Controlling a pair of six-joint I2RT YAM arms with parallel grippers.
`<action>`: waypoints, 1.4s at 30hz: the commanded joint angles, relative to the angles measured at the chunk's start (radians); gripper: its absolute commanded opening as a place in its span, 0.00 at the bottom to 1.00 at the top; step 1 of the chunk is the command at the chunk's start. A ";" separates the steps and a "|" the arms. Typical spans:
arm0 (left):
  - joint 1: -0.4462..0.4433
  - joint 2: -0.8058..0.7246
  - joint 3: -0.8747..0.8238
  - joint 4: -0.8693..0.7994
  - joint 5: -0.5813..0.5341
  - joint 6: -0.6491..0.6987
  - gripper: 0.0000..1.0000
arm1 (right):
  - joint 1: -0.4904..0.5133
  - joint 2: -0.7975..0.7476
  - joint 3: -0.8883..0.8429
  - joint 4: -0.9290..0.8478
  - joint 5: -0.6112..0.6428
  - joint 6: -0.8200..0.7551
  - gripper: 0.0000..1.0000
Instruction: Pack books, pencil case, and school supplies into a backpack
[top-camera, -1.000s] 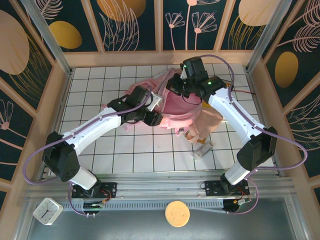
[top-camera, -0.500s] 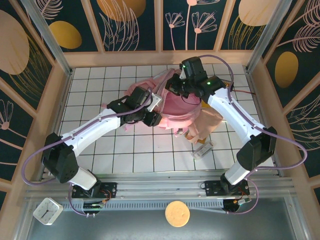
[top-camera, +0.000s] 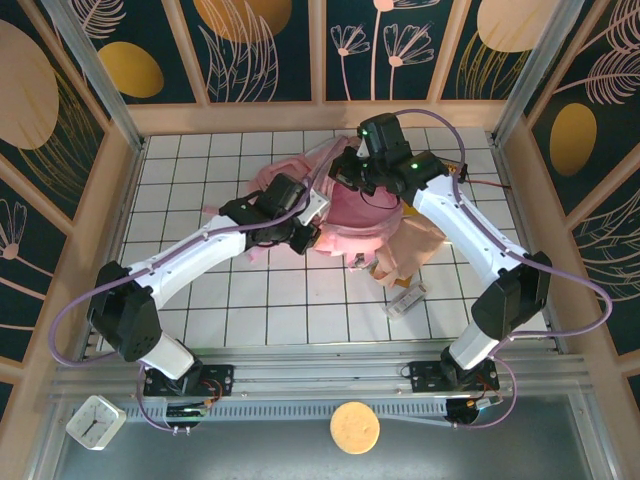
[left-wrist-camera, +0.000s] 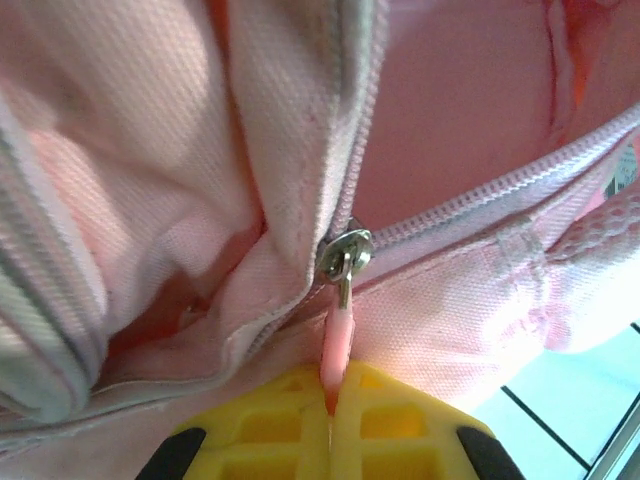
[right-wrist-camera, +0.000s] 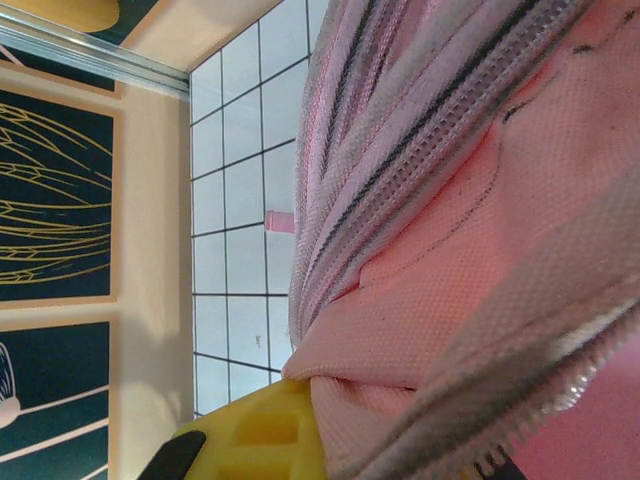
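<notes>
Left hand (left-wrist-camera: 332, 402) pinches the backpack's (left-wrist-camera: 470, 300) zipper pull (left-wrist-camera: 338, 340); right hand (top-camera: 347, 172) grips fabric.

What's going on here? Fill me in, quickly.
Both arms are working on the pink backpack in the middle of the tiled table. The left gripper is pinched shut on the pink zipper pull, just below the metal slider. The right gripper is clamped on a fold of the backpack's fabric at its far side. The beige pencil case and a whitish block lie outside, beside the backpack.
</notes>
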 joint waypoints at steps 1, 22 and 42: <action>0.002 -0.036 -0.040 0.005 -0.012 0.013 0.00 | 0.015 -0.006 0.060 0.089 0.006 0.003 0.00; 0.239 -0.030 -0.165 -0.159 -0.317 -0.151 0.00 | -0.003 -0.053 0.029 0.015 0.082 -0.044 0.00; 0.401 -0.358 -0.143 0.134 -0.121 -0.240 0.98 | 0.023 0.021 0.038 0.203 -0.099 0.031 0.00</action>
